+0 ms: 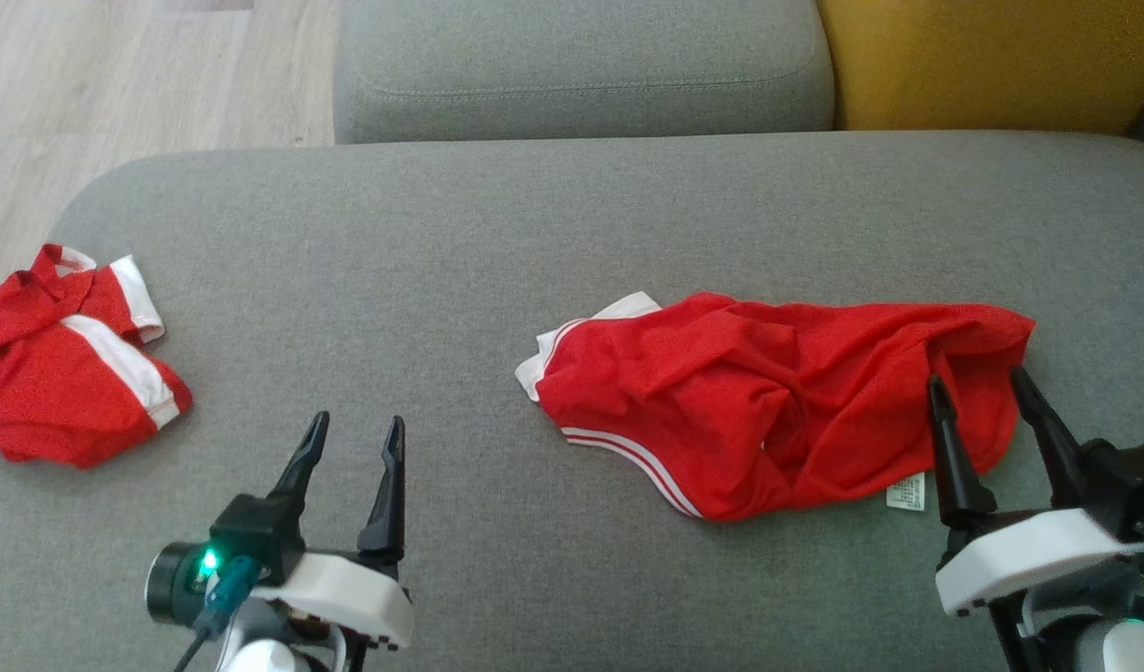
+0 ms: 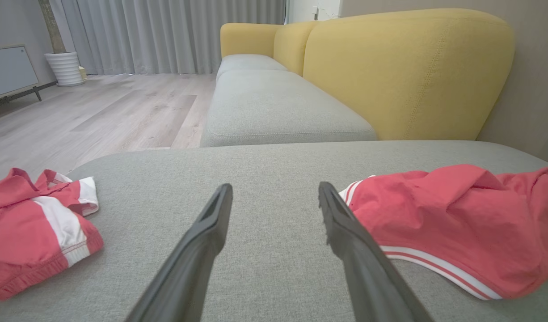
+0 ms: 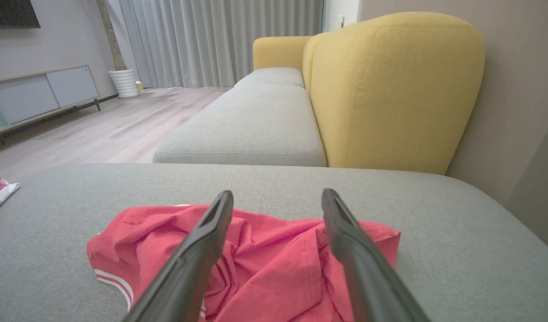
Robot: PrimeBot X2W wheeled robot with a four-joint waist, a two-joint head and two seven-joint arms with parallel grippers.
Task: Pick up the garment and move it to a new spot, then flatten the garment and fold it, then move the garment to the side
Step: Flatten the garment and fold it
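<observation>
A crumpled red garment (image 1: 768, 401) with thin white stripes along its hem lies on the grey seat cushion (image 1: 423, 252), right of centre. My right gripper (image 1: 976, 378) is open and hovers over the garment's right end, holding nothing. In the right wrist view the gripper (image 3: 277, 194) points across the rumpled garment (image 3: 274, 259). My left gripper (image 1: 359, 420) is open over bare cushion, left of the garment and apart from it. The left wrist view shows this gripper (image 2: 275, 188) with the garment (image 2: 457, 223) just right of its right finger.
A second red garment (image 1: 59, 373) with broad white bands lies bunched at the cushion's left edge, also seen in the left wrist view (image 2: 32, 223). Another grey cushion (image 1: 581, 65) and a yellow backrest (image 1: 983, 56) lie beyond. Wooden floor (image 1: 115, 75) is past the left edge.
</observation>
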